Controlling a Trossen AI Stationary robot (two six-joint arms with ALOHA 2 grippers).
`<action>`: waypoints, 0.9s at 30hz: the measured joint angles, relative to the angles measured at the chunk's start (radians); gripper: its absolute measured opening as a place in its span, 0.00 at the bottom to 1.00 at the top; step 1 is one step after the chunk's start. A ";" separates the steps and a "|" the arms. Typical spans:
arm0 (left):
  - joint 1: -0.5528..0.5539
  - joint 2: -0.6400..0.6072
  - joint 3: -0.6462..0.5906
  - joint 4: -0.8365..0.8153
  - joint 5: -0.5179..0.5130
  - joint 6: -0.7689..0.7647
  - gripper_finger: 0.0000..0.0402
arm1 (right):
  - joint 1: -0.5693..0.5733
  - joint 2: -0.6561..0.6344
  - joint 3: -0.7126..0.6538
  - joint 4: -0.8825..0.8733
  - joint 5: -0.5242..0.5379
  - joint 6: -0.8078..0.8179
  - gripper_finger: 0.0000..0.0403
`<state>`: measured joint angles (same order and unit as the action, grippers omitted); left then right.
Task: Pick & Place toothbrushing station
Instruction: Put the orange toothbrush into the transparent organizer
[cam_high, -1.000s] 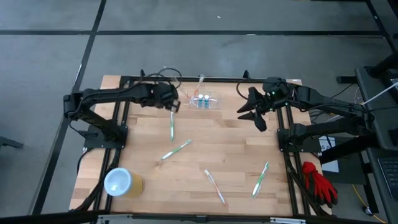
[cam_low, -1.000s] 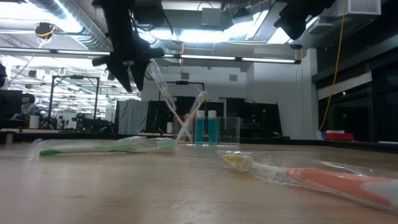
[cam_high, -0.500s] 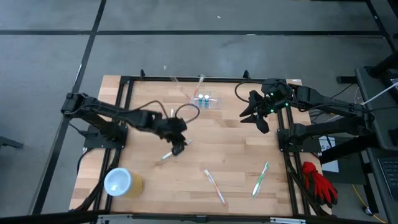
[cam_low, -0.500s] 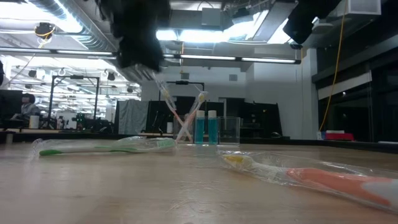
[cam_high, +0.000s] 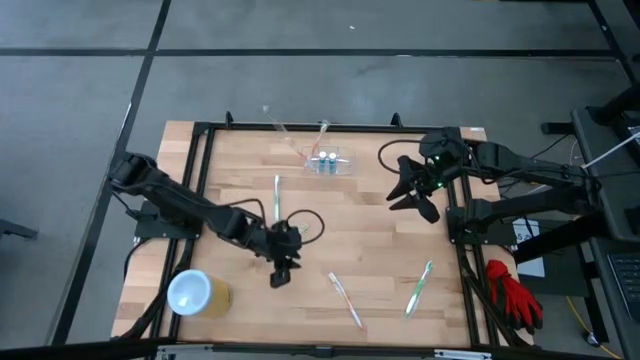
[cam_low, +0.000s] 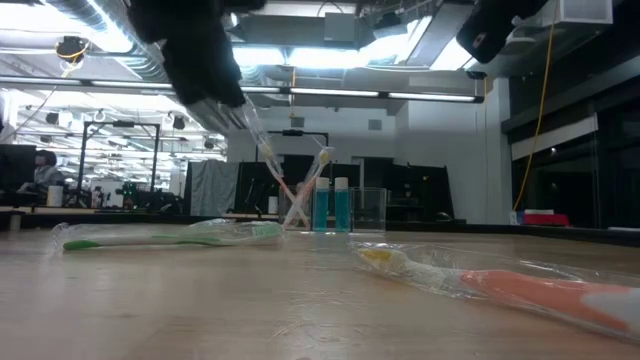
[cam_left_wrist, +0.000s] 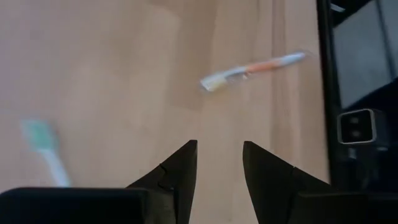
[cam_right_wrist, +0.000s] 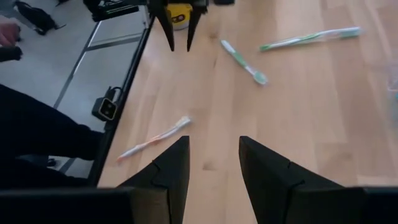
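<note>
Left gripper (cam_high: 280, 272): your arm has swung from the back to table centre, fingers parted, empty | small clear plastic toothbrush holder (cam_high: 329, 161): back edge, now holding two brushes | right gripper (cam_high: 412, 196): parted, empty, waiting at right | next: orange-handled wrapped toothbrush (cam_high: 276, 200).

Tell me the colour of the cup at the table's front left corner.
Yellow, with a white top; the cup shows best in the high view.

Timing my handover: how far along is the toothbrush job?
Partway: two toothbrushes stand in the clear holder. In hand: nothing. The left gripper hovers over the table's middle, jaws open and empty; the right gripper waits near the right edge, also open. Left: at least three brushes lie loose, a green one, an orange one and another green one.
</note>
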<state>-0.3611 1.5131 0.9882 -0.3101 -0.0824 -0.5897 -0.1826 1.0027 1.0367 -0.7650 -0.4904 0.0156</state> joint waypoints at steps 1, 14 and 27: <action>0.002 0.020 0.000 0.018 0.023 -0.024 0.31 | 0.008 0.000 0.000 0.000 0.000 0.006 0.35; 0.089 0.285 0.000 0.375 0.302 -0.312 0.31 | 0.107 0.000 0.000 -0.003 0.000 0.054 0.35; 0.150 0.447 0.096 0.402 0.238 -0.473 0.31 | 0.127 -0.001 0.000 -0.007 -0.078 0.010 0.35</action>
<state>-0.2109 1.9599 1.0840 0.0919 0.1561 -1.0623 -0.0551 1.0019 1.0363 -0.7717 -0.5689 0.0261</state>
